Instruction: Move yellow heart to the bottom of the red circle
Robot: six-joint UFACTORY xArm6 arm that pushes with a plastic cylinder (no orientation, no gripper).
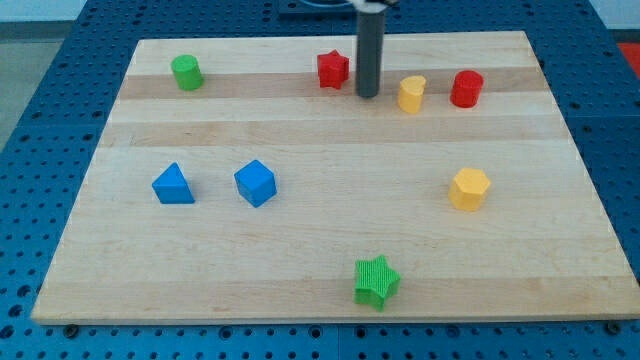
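The yellow heart stands near the view's top, right of centre. The red circle stands just to its right, a small gap apart. My tip rests on the board just left of the yellow heart, between it and the red star. The tip does not touch the heart.
A green circle is at the top left. A blue triangle and a blue cube are at the middle left. A yellow hexagon is at the middle right. A green star is near the bottom edge. The wooden board lies on a blue perforated table.
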